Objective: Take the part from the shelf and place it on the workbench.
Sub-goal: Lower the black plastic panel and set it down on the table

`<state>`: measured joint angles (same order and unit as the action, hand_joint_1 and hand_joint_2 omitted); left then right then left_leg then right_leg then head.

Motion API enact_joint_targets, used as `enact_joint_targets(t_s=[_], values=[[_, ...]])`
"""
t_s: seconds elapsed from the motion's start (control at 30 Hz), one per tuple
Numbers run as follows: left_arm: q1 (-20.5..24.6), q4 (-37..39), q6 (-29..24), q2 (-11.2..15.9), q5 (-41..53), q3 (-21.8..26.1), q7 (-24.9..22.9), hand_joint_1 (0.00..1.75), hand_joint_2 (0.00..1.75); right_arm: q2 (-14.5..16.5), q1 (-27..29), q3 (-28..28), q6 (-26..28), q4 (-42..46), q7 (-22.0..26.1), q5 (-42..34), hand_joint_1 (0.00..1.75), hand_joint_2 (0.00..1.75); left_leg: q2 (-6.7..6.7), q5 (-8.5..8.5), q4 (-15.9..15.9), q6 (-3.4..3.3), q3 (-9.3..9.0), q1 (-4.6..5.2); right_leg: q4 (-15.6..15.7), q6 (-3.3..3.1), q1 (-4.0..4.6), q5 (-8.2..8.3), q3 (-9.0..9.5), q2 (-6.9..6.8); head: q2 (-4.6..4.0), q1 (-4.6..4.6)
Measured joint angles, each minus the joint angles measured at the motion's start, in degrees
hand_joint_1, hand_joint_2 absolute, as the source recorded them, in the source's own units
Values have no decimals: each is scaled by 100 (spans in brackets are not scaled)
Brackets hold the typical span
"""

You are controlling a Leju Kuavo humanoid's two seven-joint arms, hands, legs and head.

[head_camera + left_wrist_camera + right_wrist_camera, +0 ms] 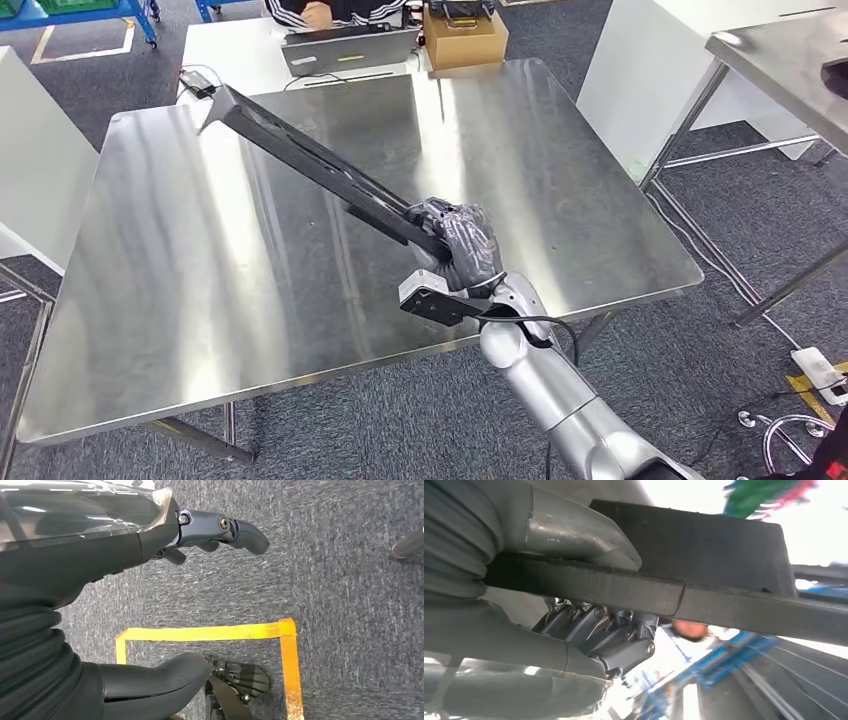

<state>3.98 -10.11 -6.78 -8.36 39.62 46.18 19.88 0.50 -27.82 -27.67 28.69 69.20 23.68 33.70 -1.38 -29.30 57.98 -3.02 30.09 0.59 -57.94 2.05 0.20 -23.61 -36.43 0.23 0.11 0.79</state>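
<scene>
Head view: your right hand (462,245) grips the long black part (310,160) above the workbench (180,290); left hand (165,545) hangs open; no readable writing.

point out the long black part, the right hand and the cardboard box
long black part (300,150), head view, middle of its bare length over the workbench
right hand (465,245), head view, back of the hand gripping the part
cardboard box (465,42), head view, its front face

No readable text, label, brand, number or sign is showing anywhere in the head view or either wrist view.
</scene>
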Motion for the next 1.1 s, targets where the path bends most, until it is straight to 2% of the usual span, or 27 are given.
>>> enact_joint_targets(t_s=[0.07, 0.13, 0.33, 0.73, 1.1], values=[[-7, 1, -27, 3, -5, 3, 22, 0, 175, -62, -61, 10, 220, -291, -280, 522, 175, 175, 6, -11, -10, 14, -6, -7, 44, -65, 5, 12, 72, 12, 0, 5], [-13, 2, -55, 5, -9, 10, 23, 0, 175, -129, -173, 57, 331, -668, -411, 838, 175, 175, 15, -10, -25, 0, -34, -13, 71, -66, -6, 11, 109, 22, 0, 11], [-13, 2, -66, 18, -20, 38, -16, 0, 175, -249, -480, 255, 354, -1608, -480, 1070, 175, 175, 28, -87, -162, 5, -141, -12, 88, -138, -1, -48, 137, 34, 0, 13], [-83, 2, -40, 28, 4, 67, -93, 0, 175, -880, -1402, 875, 529, -3902, -503, 1644, 175, 175, 24, -88, -191, 29, -228, -2, 90, -135, -12, -58, 232, 18, 0, 11], [-85, 2, -39, 30, 5, 67, -91, 0, 175, -984, -1608, 905, 550, -4404, -497, 1666, 175, 175, 26, -90, -189, 27, -240, 14, 92, -133, -21, -59, 241, 19, 0, 12]])
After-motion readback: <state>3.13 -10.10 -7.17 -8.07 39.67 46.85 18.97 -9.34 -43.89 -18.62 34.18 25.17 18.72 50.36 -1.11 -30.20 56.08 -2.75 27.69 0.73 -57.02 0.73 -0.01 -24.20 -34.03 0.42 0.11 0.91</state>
